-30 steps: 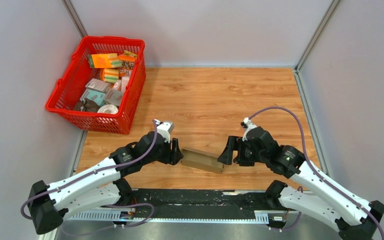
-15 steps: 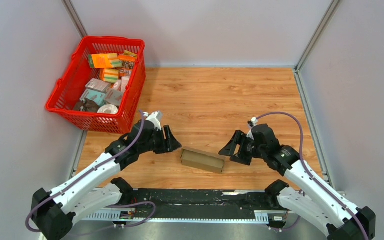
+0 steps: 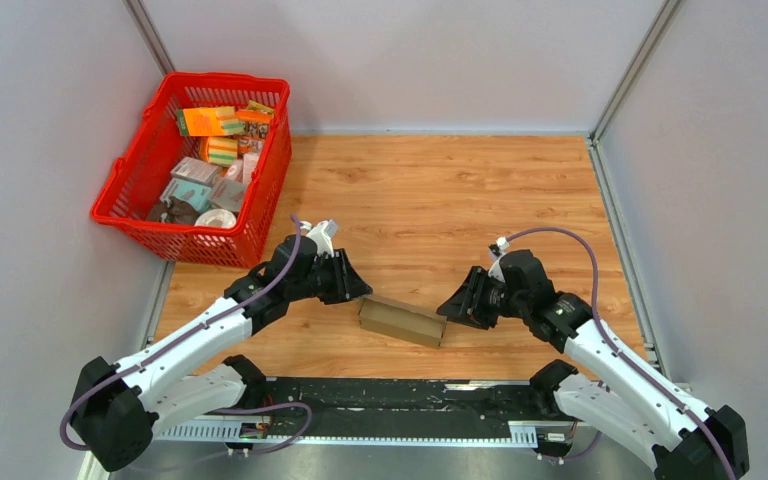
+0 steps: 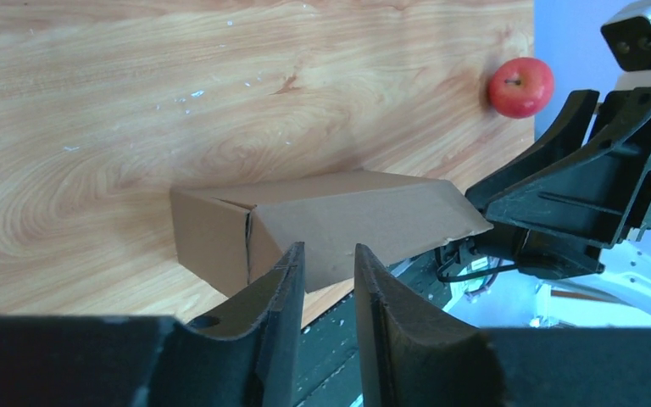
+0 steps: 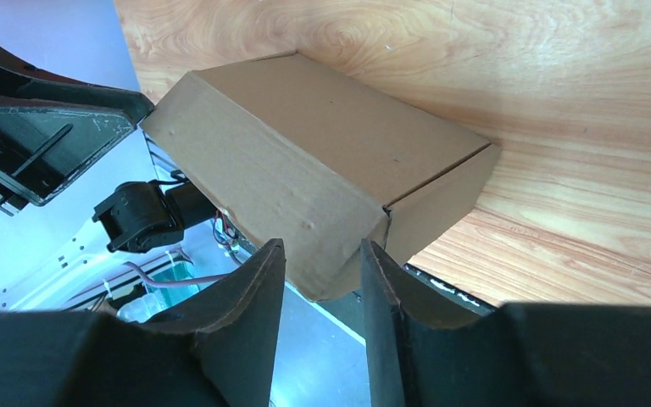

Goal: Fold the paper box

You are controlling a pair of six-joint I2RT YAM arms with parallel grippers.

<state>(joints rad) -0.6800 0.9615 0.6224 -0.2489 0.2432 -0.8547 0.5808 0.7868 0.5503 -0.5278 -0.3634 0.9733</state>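
The paper box [image 3: 402, 321] is a small oblong brown carton lying on the wooden table near the front edge, between my two grippers. My left gripper [image 3: 355, 285] touches the upper corner at its left end, with the jaws a narrow gap apart and nothing between them. My right gripper [image 3: 452, 303] touches the right end in the same way. In the left wrist view the box [image 4: 339, 220] lies beyond the left gripper [image 4: 328, 250]. In the right wrist view the box [image 5: 305, 161] lies just past the right gripper [image 5: 322, 246], its end flap closed.
A red mesh basket [image 3: 195, 165] with several colourful packets stands at the back left. A small red apple-like thing [image 4: 520, 87] shows by the table's edge in the left wrist view. Grey walls enclose the table; a black rail [image 3: 390, 395] runs along the front.
Both grippers drew back from the box ends, then came close again with their jaws narrowed. The box has stayed almost in place.
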